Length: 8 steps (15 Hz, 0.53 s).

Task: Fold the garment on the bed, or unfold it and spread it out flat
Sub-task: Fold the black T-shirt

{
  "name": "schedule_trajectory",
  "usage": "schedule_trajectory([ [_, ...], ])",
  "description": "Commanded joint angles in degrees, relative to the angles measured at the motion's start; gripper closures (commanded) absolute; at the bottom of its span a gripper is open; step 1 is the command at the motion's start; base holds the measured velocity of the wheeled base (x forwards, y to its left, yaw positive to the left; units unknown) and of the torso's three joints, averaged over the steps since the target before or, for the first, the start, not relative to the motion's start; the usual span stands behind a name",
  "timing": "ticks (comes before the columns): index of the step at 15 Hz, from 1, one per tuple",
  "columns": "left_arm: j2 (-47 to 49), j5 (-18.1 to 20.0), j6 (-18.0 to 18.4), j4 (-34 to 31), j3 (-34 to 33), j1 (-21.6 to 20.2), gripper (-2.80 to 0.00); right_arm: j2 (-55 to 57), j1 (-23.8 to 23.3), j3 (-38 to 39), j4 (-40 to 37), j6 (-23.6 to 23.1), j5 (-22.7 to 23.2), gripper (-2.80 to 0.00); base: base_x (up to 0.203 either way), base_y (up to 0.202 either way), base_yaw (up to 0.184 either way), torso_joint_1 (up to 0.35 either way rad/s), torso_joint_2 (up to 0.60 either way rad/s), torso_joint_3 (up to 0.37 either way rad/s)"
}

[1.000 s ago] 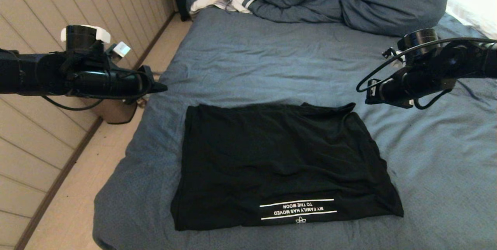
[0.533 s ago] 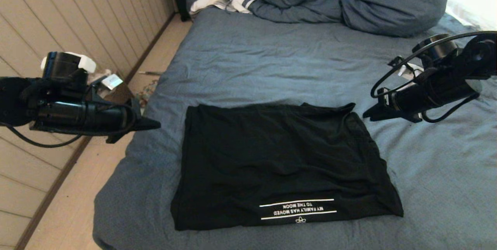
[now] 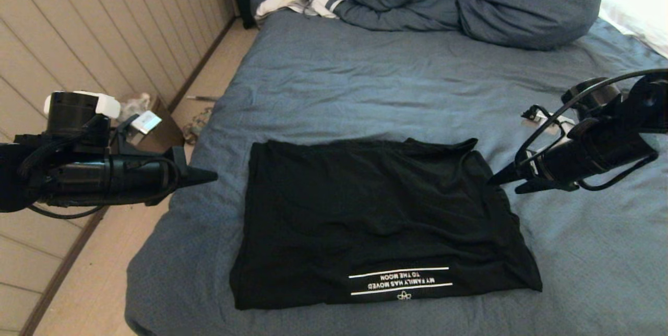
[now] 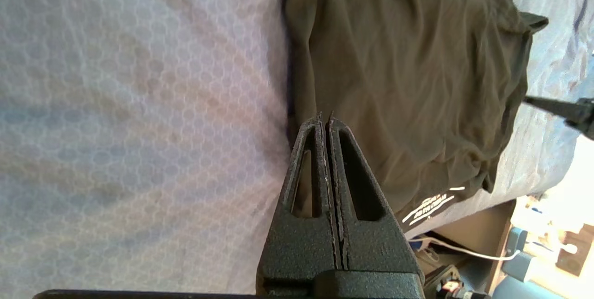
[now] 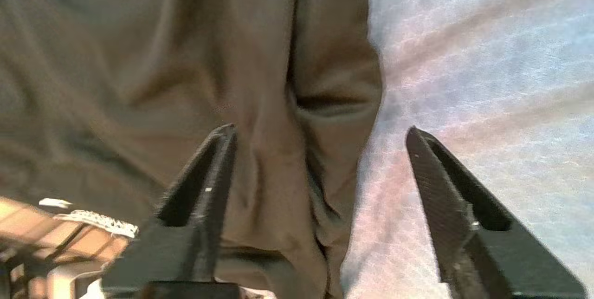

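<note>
Claws are flanking the folded black cotton T-shirt [image 3: 381, 221] lying near the slate-blue bed's [image 3: 365, 80] front edge: right claw [image 3: 502, 183], jaws apart, nearly touching its right side, while left claw [image 3: 209, 175], pressed together, is hanging farther off.

Your garment [image 3: 376, 216] is thin matt black cloth, softly creased, with flat white printed lettering. The bed [image 3: 365, 85] sheet is matt, wrinkled blue cloth. Left gripper [image 4: 325, 120] fingers [image 4: 352, 224]: grainy matt black plastic.
</note>
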State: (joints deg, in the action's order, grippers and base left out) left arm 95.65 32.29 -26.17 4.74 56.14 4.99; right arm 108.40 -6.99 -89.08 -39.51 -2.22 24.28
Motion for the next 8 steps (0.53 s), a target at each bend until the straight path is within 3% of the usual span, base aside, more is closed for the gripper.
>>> schedule_trajectory([
  [1,0.0,0.1,-0.2,0.1,-0.4,0.1,0.0,0.2,-1.4,3.1,1.2,-0.4,4.5,-2.8,0.0,0.0,0.0,0.0,0.0,0.0],
  [3,-0.1,0.1,-0.1,0.1,-1.1,0.0,0.0,0.7,-2.7,6.1,4.5,-1.4,8.0,-2.8,0.0,0.0,0.0,0.0,0.0,0.0],
  [8,0.5,0.1,-0.1,0.3,-1.7,0.4,0.0,2.9,-2.0,8.0,5.2,-1.4,8.6,-2.8,0.0,0.0,0.0,0.0,0.0,0.0],
])
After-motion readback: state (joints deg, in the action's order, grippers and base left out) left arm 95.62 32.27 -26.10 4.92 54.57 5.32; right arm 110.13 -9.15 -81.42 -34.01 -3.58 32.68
